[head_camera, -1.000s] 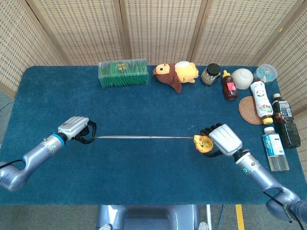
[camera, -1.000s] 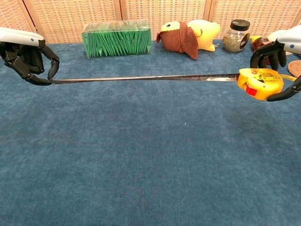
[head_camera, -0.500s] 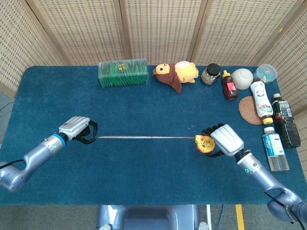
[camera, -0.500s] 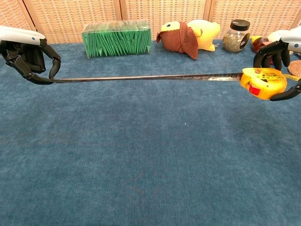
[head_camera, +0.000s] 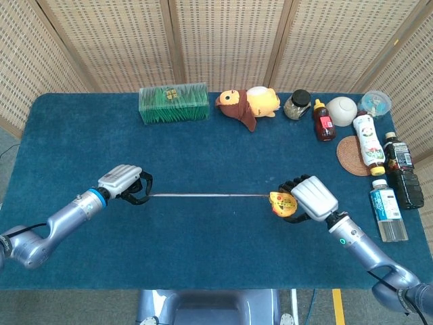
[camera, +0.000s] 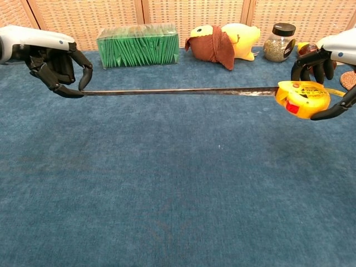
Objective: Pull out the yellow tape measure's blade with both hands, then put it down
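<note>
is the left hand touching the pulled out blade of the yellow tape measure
Touching: in the chest view the left hand pinches the blade at its end.

No legible text anywhere. Labels on bottles [head_camera: 369, 141] at far right of tabletop [head_camera: 203, 156] too small and blurred; tape measure [camera: 302, 98] markings unreadable.

Blue-carpeted table [head_camera: 203, 156], wicker screens behind. Far side from left hand [head_camera: 124, 183]: green grass-pattern box [head_camera: 173, 103], plush toy [head_camera: 247, 105] w/ brown hood next to it. Beyond right hand [head_camera: 312, 198]: spice jar [head_camera: 297, 104], red-label sauce bottle [head_camera: 323, 120], white bowl [head_camera: 342, 110]. To right hand's outer side: woven coaster [head_camera: 353, 155], white bottle [head_camera: 369, 145], dark bottle [head_camera: 402, 170], clear water bottle [head_camera: 388, 210].
</note>
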{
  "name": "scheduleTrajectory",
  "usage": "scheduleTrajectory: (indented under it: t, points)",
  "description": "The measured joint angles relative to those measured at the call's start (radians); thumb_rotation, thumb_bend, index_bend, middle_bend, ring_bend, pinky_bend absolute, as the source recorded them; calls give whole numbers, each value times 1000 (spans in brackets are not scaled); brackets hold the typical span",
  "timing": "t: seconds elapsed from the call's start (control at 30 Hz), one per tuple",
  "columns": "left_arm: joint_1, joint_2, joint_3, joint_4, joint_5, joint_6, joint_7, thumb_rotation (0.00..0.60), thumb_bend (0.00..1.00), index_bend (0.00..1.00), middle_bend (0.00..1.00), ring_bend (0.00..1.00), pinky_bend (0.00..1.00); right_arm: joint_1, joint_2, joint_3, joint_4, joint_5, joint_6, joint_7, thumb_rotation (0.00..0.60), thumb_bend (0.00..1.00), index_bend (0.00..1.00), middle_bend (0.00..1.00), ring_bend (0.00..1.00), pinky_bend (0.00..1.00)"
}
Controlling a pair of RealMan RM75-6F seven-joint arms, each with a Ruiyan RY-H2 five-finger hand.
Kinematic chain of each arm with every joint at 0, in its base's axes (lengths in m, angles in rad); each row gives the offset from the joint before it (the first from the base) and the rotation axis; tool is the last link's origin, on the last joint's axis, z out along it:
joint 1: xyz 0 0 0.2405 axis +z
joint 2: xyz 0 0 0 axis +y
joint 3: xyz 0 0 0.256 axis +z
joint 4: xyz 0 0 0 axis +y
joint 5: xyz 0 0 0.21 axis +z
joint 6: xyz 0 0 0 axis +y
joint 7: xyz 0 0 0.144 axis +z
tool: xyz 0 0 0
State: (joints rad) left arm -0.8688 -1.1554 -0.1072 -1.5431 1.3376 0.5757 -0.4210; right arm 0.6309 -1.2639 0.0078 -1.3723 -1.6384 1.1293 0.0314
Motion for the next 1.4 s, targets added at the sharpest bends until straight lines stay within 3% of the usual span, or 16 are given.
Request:
scheduleTrajectory:
  t: [0.37,0.67,0.8,0.9,0.93,1.07,1.4]
  points:
    - [-44,-68,-39,-24,-35,7,79,599,331,649,1000,948,929,10,-13,18,-40,2,-6,-20,428,209,504,554,501,463]
    - [-87,-133,-69,-47,-162,42,245,599,318,649,1000,948,929,22,-27,37,-70,8,-12,-34,429,209,505,554,501,464]
    - [-104,-162,-80,-69,-230,78,323,543,293,648,995,919,928,24,-32,38,-72,10,-15,-34,431,209,505,554,501,464]
    - [-105,-172,-82,-102,-254,118,370,448,280,639,870,778,886,24,-36,39,-68,13,-17,-31,429,208,505,554,501,464]
    - [-105,-173,-81,-113,-260,130,385,420,277,621,783,700,852,24,-37,39,-67,14,-18,-30,430,208,505,554,501,464]
    - [-99,-169,-76,-154,-290,161,428,399,274,582,568,508,739,25,-43,39,-60,16,-20,-23,429,208,505,554,501,464]
    - [-30,-87,-55,-198,-282,228,438,391,274,581,548,483,701,22,-62,37,-13,37,-39,1,427,209,505,554,501,464]
